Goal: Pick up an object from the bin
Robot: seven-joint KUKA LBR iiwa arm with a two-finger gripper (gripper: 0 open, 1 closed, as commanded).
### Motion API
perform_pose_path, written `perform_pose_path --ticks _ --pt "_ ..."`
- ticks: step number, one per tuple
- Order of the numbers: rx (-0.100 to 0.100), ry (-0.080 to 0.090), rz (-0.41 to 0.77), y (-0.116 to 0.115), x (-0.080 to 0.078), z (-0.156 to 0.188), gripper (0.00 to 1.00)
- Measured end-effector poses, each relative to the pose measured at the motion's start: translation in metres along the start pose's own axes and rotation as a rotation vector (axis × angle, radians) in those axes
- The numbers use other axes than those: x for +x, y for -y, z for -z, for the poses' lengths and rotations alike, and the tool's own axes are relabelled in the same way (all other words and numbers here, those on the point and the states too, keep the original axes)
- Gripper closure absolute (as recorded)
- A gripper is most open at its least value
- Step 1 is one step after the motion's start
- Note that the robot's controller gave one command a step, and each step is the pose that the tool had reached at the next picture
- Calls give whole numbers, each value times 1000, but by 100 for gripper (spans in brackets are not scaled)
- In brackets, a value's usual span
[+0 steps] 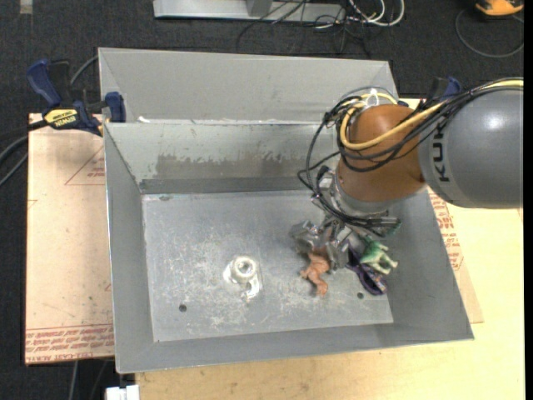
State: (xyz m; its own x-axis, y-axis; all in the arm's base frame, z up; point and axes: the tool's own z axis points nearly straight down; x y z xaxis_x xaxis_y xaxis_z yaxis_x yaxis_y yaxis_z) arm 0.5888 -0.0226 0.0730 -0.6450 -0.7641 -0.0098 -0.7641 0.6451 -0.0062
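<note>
My gripper [326, 238] is low over the bin floor, right of the middle. Just below its tip lies a small orange-brown toy figure [316, 272], touching or nearly touching it. To the right of the gripper a green and purple toy [375, 265] lies on the floor, partly hidden under the wrist. A small clear round piece with a white ring [244, 273] sits apart, left of the gripper near the bin's centre.
The arm with its orange cover and yellow cables comes in from the right and hides the bin's back-right corner. The sloped back wall is close behind the gripper. Bare floor stretches to the left and front.
</note>
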Motion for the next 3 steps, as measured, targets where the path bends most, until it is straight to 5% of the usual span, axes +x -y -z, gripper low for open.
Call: perform_pose_path --ticks 3 --pt "-6 -3 -2 -2 1 25 100"
